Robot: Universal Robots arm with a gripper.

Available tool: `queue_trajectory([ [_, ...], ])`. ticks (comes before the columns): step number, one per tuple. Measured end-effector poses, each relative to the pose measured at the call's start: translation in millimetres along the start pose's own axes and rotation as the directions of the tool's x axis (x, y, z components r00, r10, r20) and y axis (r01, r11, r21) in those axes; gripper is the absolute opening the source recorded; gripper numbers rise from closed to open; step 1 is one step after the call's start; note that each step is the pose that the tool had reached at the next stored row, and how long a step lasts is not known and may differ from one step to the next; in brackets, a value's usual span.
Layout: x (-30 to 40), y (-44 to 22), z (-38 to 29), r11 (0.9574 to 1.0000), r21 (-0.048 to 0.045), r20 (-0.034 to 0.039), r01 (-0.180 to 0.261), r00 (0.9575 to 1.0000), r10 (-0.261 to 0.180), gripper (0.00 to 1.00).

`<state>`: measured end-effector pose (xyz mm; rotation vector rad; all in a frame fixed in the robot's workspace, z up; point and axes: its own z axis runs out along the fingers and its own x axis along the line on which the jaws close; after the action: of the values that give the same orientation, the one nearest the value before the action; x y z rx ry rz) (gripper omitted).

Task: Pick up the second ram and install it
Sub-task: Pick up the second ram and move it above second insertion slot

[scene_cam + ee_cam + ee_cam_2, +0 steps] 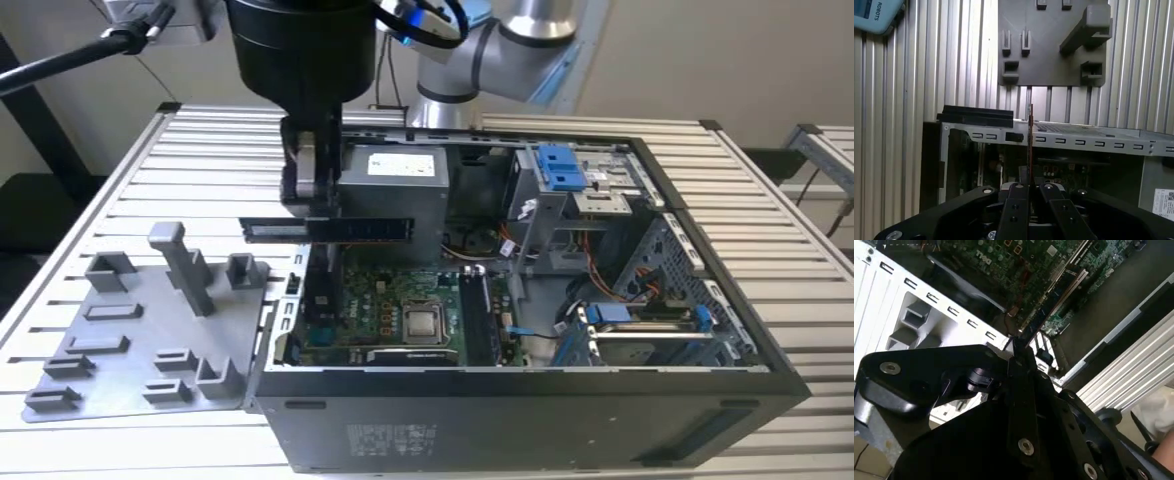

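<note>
The second ram (370, 229) is a thin dark stick held level in the air, over the open computer case's (534, 385) wall on the exterior view's left. My gripper (320, 222) comes down from above and is shut on the stick near its middle. In the first wrist view the ram (1031, 135) shows edge-on as a slim strip rising from between the fingers (1016, 200). In the second wrist view the ram (1030, 330) points toward the motherboard (1004, 260). The long black slot rails (473, 312) lie lower down, beside the processor socket (423, 324).
A grey fixture plate (147, 330) with upright holders lies on the slatted table at the exterior view's left, and shows as the grey plate (1054, 45) in the first wrist view. Inside the case are a power supply (394, 185), blue drive clips (561, 168) and cables. A teach pendant corner (874, 15) lies on the table.
</note>
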<state>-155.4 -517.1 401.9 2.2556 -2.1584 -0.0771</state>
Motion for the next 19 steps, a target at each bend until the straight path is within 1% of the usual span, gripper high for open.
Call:
queue_trajectory([
  [5,0.8,-19.0,-0.9,1.0000,-0.0025,0.0002,0.000,1.0000,0.000,0.14],
  [19,3.3,-75.7,-3.7,0.9999,-0.0108,0.0005,0.000,1.0000,0.000,0.14],
])
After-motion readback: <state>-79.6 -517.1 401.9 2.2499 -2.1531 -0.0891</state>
